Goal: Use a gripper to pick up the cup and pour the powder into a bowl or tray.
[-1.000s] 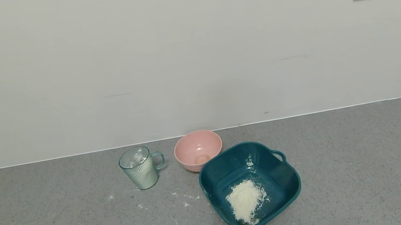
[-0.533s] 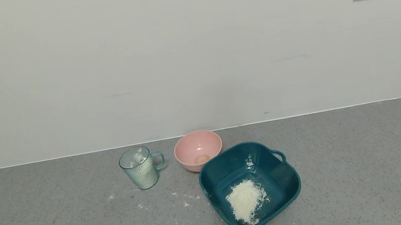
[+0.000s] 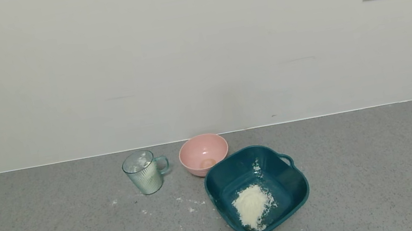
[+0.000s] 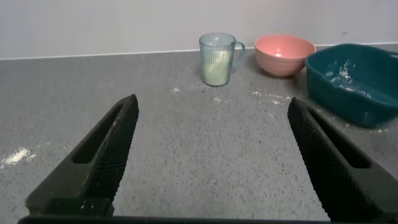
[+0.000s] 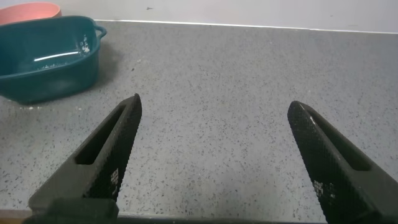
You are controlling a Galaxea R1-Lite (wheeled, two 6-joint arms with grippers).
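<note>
My left hand (image 4: 211, 155) hangs open, well above the grey speckled counter (image 3: 366, 172), well short of the upright ribbed pale-green glass cup (image 4: 217, 58). Beyond it sit the pink bowl (image 4: 284, 53) and the dark teal plastic basin (image 4: 354, 87) holding white powder (image 3: 251, 205). The ribbed glass could slip or tip if I close off-centre. My right hand (image 5: 214, 155) idles open.

Black two-fingered left gripper (image 4: 208, 155) high over the speckled grey countertop (image 4: 205, 143), fingers spread wide, black two-fingered right gripper (image 5: 211, 158) likewise high, fingers wide apart
</note>
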